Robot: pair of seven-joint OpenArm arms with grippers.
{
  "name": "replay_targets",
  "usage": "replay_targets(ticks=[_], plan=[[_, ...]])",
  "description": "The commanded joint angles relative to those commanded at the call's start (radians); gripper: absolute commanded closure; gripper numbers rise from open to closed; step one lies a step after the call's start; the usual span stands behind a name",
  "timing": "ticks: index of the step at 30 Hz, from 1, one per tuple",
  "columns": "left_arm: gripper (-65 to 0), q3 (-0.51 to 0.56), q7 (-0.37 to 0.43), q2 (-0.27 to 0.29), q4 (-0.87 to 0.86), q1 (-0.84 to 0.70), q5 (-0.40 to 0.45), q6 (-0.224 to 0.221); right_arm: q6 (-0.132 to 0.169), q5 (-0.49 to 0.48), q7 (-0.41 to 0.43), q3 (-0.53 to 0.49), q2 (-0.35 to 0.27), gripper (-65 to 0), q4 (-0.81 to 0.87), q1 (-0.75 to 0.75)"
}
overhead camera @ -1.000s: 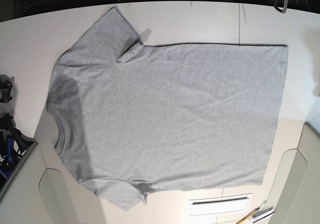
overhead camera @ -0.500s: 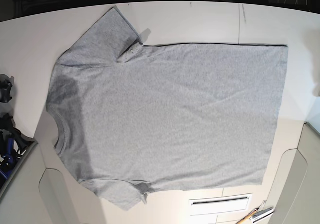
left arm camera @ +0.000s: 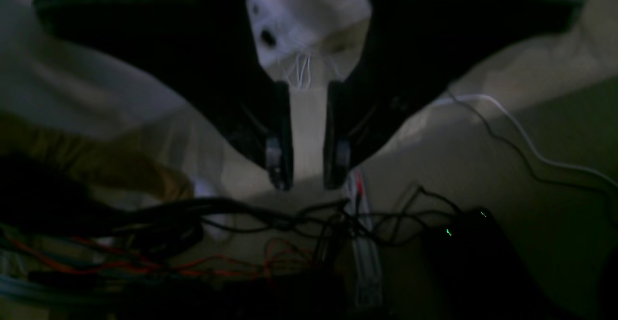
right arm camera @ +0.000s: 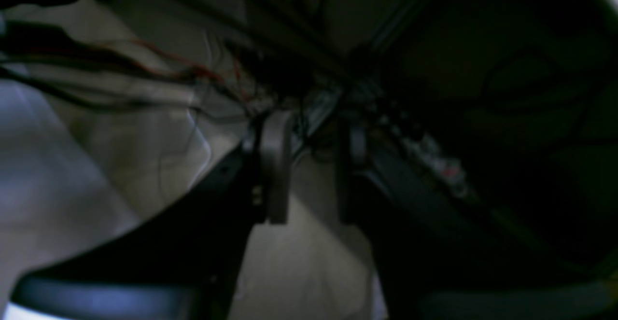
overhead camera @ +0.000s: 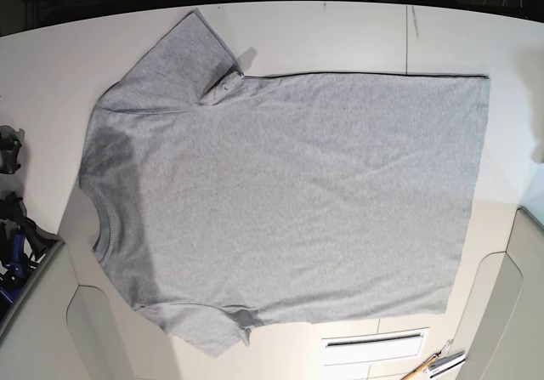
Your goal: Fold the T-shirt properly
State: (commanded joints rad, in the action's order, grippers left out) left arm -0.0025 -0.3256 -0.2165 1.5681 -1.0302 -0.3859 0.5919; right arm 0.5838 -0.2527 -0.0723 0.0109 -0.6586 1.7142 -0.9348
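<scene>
No readable writing on the T-shirt [overhead camera: 297,193] or anywhere else. Base view: shirt spread on the pale table [overhead camera: 340,36], neck at left, hem at right, one sleeve toward the top, the other toward the bottom. Pen-like item [overhead camera: 418,369] near the lower right edge. Wrist views alone show the fingers and dim floor. Right fingers [right arm camera: 313,173]: parted, nothing between them; red and dark cables [right arm camera: 212,74] beyond. Left fingers [left arm camera: 309,139]: also parted, holding nothing, above floor, tangled black cords [left arm camera: 270,218].
</scene>
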Motion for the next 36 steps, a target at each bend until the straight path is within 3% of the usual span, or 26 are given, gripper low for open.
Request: replay_targets(ticks=[4, 5, 6, 9, 13, 16, 20, 22, 25, 30, 32, 36], plan=[[-15.8, -0.113, -0.005, 0.0, 0.163, -0.09, -0.066, 0.0, 0.0, -0.089, -0.031, 0.058, -0.001, -15.4, 0.079, -0.01], [-18.9, -0.147, -0.008, 0.0, 0.196, -0.106, -0.085, 0.001, 0.0, -0.117, -0.038, 0.07, -0.001, -15.4, 0.098, -0.011], [-22.4, -0.182, -0.014, 0.0, 0.228, -0.122, -0.107, 0.012, 0.0, -0.144, -0.041, 0.081, -0.001, -15.4, 0.114, -0.011], [-30.6, -0.291, -0.048, 0.0, 0.293, -0.145, -0.186, 0.106, -0.001, -0.215, -0.041, 0.114, 0.0, -15.4, 0.153, -0.01], [-30.6, -0.424, -0.101, 0.0, 0.35, -0.144, -0.322, 0.106, -0.002, -0.307, -0.042, 0.179, 0.01, -15.5, 0.172, 0.015], [-30.7, -0.509, -0.101, 0.0, 0.386, -0.132, -0.345, 0.106, -0.014, -0.329, -0.05, 0.225, 0.041, -23.2, 0.172, 0.075], [-40.8, -0.589, -0.097, -0.001, 0.435, -0.13, -0.384, 0.106, -0.047, -0.361, -0.15, 0.247, 0.073, -25.7, 0.14, 0.171], [-40.8, -0.61, -0.097, -0.001, 0.452, -0.122, -0.4, 0.106, -0.072, -0.37, -0.165, 0.247, 0.08, -27.2, 0.106, 0.208], [-40.8, -0.629, -0.118, -0.001, 0.454, -0.075, -0.395, 0.106, -0.091, -0.421, -0.18, 0.247, 0.08, -36.4, 0.041, 0.241], [-40.9, -0.634, -0.169, -0.032, 0.454, 0.018, -0.403, 0.069, -0.09, -0.473, -0.235, 0.247, 0.103, -37.2, 0.0, 0.246], [-44.9, -0.634, -0.17, -0.053, 0.453, 0.04, -0.403, 0.068, -0.09, -0.481, -0.259, 0.247, 0.132, -37.2, 0.0, 0.247], [-47.5, -0.634, -0.173, -0.095, 0.428, 0.092, -0.391, -0.006, -0.089, -0.488, -0.27, 0.247, 0.198, -37.2, 0.0, 0.247]])
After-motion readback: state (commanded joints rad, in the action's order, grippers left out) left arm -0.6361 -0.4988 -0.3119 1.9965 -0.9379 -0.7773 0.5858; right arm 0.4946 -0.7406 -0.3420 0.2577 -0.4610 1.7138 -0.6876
